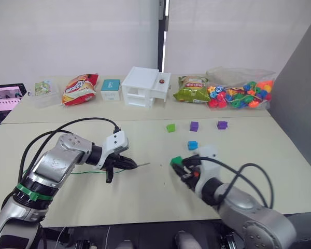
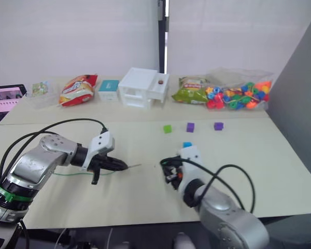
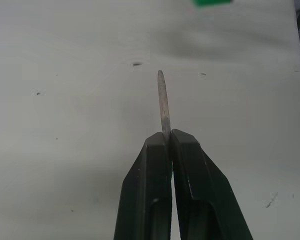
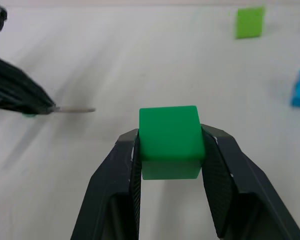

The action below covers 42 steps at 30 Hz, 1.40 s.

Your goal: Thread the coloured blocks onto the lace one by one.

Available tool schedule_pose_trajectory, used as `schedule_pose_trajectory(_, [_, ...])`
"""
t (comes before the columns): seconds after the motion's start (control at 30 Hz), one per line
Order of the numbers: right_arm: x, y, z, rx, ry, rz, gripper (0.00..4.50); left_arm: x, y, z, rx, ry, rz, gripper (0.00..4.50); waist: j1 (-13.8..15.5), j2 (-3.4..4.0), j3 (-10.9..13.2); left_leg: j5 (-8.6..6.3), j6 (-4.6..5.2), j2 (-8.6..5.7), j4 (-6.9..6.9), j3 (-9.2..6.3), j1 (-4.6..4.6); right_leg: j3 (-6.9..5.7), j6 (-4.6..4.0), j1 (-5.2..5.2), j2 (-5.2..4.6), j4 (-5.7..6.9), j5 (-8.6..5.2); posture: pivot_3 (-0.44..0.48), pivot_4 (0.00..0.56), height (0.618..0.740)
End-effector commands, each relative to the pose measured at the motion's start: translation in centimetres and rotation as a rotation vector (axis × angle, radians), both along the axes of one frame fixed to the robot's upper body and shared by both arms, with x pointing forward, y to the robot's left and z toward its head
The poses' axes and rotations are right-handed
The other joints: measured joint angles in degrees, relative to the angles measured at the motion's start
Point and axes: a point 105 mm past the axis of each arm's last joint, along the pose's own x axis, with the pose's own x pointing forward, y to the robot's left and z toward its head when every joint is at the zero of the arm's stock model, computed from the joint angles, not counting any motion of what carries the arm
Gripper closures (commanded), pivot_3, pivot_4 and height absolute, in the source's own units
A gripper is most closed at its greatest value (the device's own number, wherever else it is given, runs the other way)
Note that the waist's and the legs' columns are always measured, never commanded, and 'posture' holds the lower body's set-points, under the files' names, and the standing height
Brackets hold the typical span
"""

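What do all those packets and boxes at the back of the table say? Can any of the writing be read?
None of it can be read.
Red snack bag: printing too blurred.
Green snack bag: label too small.
Teal box: marks too small.
Clear box: picture label, no legible words.
Screen: pink image, text unreadable.
White box: no writing seen.

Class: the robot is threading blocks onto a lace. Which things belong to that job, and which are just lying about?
Job: dark green block in right end effector; lace tip in left end effector; light green, blue, purple blocks.

Lying about: snack bags, white box, bead bag.
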Motion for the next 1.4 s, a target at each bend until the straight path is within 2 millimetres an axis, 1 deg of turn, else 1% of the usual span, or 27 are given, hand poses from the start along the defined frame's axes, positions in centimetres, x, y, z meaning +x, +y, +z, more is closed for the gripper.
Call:
schedule_pose_trajectory(0.03, [1.0,0.7,-1.2,-0.050,0.005,-0.011,3.36,0.1,-0.5,0.9,-0.005,-0.045,-0.025,4.50,0.0,0.00,0.0,0.00,0.00,0.00,-0.01,0.00,0.00,0.00,0.00,-0.02,0.00,0.00,0.00,0.000,0.150,0.740])
schedule_pose_trajectory(0.1, [1.4,1.0,-3.1,-0.086,0.047,-0.010,3.36,0.1,-0.6,1.0,-0.006,-0.048,-0.027,4.50,-0.1,0.00,0.0,0.00,0.00,0.01,-0.03,0.00,0.02,-0.01,0.00,-0.04,0.01,0.04,0.00,0.000,0.150,0.740])
schedule_pose_trajectory(0.17, [1.6,0.7,-4.2,-0.141,0.062,-0.017,3.36,0.1,-0.6,1.0,-0.005,-0.049,-0.028,4.50,-0.2,-0.02,0.0,0.00,0.00,0.02,-0.04,-0.01,0.04,0.00,-0.01,-0.04,0.02,0.06,0.00,0.000,0.150,0.740])
schedule_pose_trajectory(0.23, [1.5,0.9,-4.3,-0.121,0.063,-0.001,3.36,0.0,-0.6,1.1,-0.003,-0.050,-0.030,4.50,-0.4,-0.03,0.0,0.00,0.01,0.01,-0.05,-0.01,0.09,0.00,-0.01,0.00,0.02,0.05,0.00,0.000,0.150,0.740])
schedule_pose_trajectory(0.27, [1.4,1.0,-4.0,-0.100,0.048,0.012,3.36,0.0,-0.5,1.1,-0.003,-0.050,-0.030,4.50,-0.4,-0.03,0.0,0.00,0.01,0.02,-0.05,-0.01,0.10,0.00,-0.01,0.01,0.02,0.05,0.00,0.000,0.150,0.740])
schedule_pose_trajectory(0.33, [1.6,0.7,-3.1,-0.087,0.001,0.005,3.36,0.1,-0.5,1.1,-0.002,-0.050,-0.029,4.50,-0.4,-0.03,0.0,0.00,0.01,0.02,-0.04,-0.01,0.12,0.00,-0.01,0.02,0.02,0.06,0.00,0.000,0.150,0.740])
schedule_pose_trajectory(0.4, [1.3,0.4,-2.4,-0.086,-0.026,0.022,2.28,0.1,-0.5,1.1,0.000,-0.051,-0.026,4.50,-0.3,-0.04,0.0,0.00,0.01,0.01,-0.04,-0.01,0.10,0.00,-0.01,0.02,0.02,0.05,0.00,0.000,0.150,0.740])
schedule_pose_trajectory(0.43, [1.1,0.3,-1.8,-0.086,-0.048,0.050,2.00,0.1,-0.4,1.1,-0.001,-0.050,-0.024,4.50,-0.3,-0.03,0.0,0.00,0.01,0.01,-0.03,-0.01,0.09,0.00,-0.01,0.02,0.02,0.05,0.00,0.000,0.150,0.740])
schedule_pose_trajectory(0.47, [0.8,0.1,-1.3,-0.084,-0.063,0.076,1.59,0.0,-0.4,1.1,-0.002,-0.050,-0.022,4.50,-0.3,-0.03,0.0,0.00,0.01,0.01,-0.03,0.00,0.07,0.00,0.00,0.00,0.02,0.05,0.00,0.000,0.150,0.740])
schedule_pose_trajectory(0.6, [0.3,-0.7,0.9,-0.098,-0.122,0.187,0.20,-0.1,0.0,1.0,0.004,-0.049,-0.016,4.50,-0.2,-0.04,0.0,-0.01,0.01,0.01,-0.03,-0.02,0.02,-0.01,0.00,-0.01,0.01,0.03,0.00,0.000,0.150,0.740])
schedule_pose_trajectory(0.63, [-0.1,-0.7,1.6,-0.116,-0.141,0.268,0.09,-0.3,0.2,0.9,0.009,-0.047,-0.019,4.50,-0.2,-0.04,0.0,-0.01,0.01,0.01,-0.04,-0.03,0.03,-0.01,-0.01,0.00,0.01,0.01,0.00,0.000,0.150,0.740])
schedule_pose_trajectory(0.67, [-0.4,-0.6,2.3,-0.124,-0.151,0.363,0.09,-0.6,0.3,0.9,0.016,-0.043,-0.025,4.50,-0.3,-0.04,0.0,-0.01,0.01,0.01,-0.04,-0.02,0.03,-0.01,0.00,-0.01,0.01,0.01,0.00,0.000,0.150,0.740])
schedule_pose_trajectory(0.73, [-0.6,-0.7,2.8,-0.141,-0.156,0.473,0.09,-1.0,0.5,0.7,0.027,-0.036,-0.035,4.50,-0.4,-0.05,0.0,-0.01,0.02,0.01,-0.04,0.02,0.05,0.01,0.00,0.00,0.02,-0.02,0.00,0.000,0.150,0.740])
schedule_pose_trajectory(0.77, [-0.9,-0.6,2.9,-0.185,-0.157,0.604,0.09,-1.3,0.7,0.6,0.038,-0.023,-0.045,4.50,-0.4,-0.05,0.0,-0.02,0.03,0.02,-0.06,-0.02,0.07,-0.02,0.00,0.04,0.03,-0.02,0.00,0.000,0.150,0.740])
schedule_pose_trajectory(0.83, [-1.2,-0.8,2.6,-0.277,-0.153,0.810,0.09,-2.0,0.8,0.6,0.048,-0.001,-0.060,4.50,-0.3,-0.04,0.1,-0.02,0.05,0.03,-0.07,0.01,0.07,-0.02,-0.02,0.02,0.05,-0.06,-0.02,0.000,0.150,0.740])
schedule_pose_trajectory(0.87, [-1.1,-1.0,2.3,-0.318,-0.150,0.886,0.09,-2.2,0.8,0.6,0.049,0.008,-0.065,4.50,-0.3,-0.08,0.1,-0.02,0.05,0.04,-0.04,0.01,0.06,-0.03,-0.01,0.05,0.05,-0.10,-0.02,0.000,0.150,0.740])
schedule_pose_trajectory(0.93, [0.1,-1.4,1.7,-0.451,-0.197,1.005,0.09,-2.6,0.7,0.7,0.053,0.024,-0.073,4.50,-0.3,-0.08,0.1,-0.02,0.05,0.06,-0.04,0.02,0.07,-0.05,0.00,0.12,0.05,-0.24,-0.03,0.000,0.150,0.740])
schedule_pose_trajectory(0.97, [0.6,-1.2,1.6,-0.492,-0.215,1.096,0.09,-3.0,0.6,0.8,0.050,0.033,-0.073,4.50,-0.3,-0.10,0.1,-0.02,0.05,0.06,-0.05,0.07,0.06,-0.04,0.01,0.11,0.04,-0.31,-0.03,0.000,0.150,0.740])
schedule_pose_trajectory(1.03, [1.4,-0.9,1.4,-0.538,-0.238,1.219,0.09,-3.4,0.4,0.9,0.046,0.045,-0.073,4.50,-0.4,-0.12,0.2,-0.02,0.05,0.07,-0.01,0.11,0.04,-0.02,0.01,0.10,0.04,-0.31,-0.03,0.000,0.150,0.740])
schedule_pose_trajectory(1.07, [1.7,-0.8,1.3,-0.550,-0.249,1.256,0.09,-3.5,0.3,1.0,0.045,0.048,-0.072,4.50,-0.4,-0.13,0.2,-0.02,0.04,0.07,-0.01,0.12,-0.01,-0.02,0.01,0.05,0.04,-0.31,-0.03,0.000,0.150,0.740])
schedule_pose_trajectory(1.13, [2.9,-0.9,0.8,-0.613,-0.265,1.320,0.09,-4.0,0.2,0.9,0.058,0.060,-0.067,4.50,-0.4,-0.13,0.2,-0.03,0.05,0.07,0.00,0.09,0.00,-0.02,-0.01,0.03,0.04,-0.18,-0.02,0.000,0.150,0.740])
schedule_pose_trajectory(1.23, [4.5,-0.7,0.1,-0.650,-0.269,1.407,0.09,-4.5,-0.1,0.5,0.080,0.068,-0.044,4.50,-0.4,-0.15,0.2,-0.03,0.05,0.05,0.01,0.08,-0.02,-0.02,-0.02,0.00,-0.01,-0.13,-0.01,0.000,0.150,0.740])
schedule_pose_trajectory(1.4, [5.7,-0.6,-0.3,-0.659,-0.260,1.474,0.09,-5.2,-0.4,0.2,0.085,0.072,-0.029,4.50,-0.3,-0.14,0.2,-0.03,0.04,0.05,0.01,0.06,-0.05,-0.03,-0.02,-0.06,-0.02,-0.05,0.00,0.000,0.150,0.740])
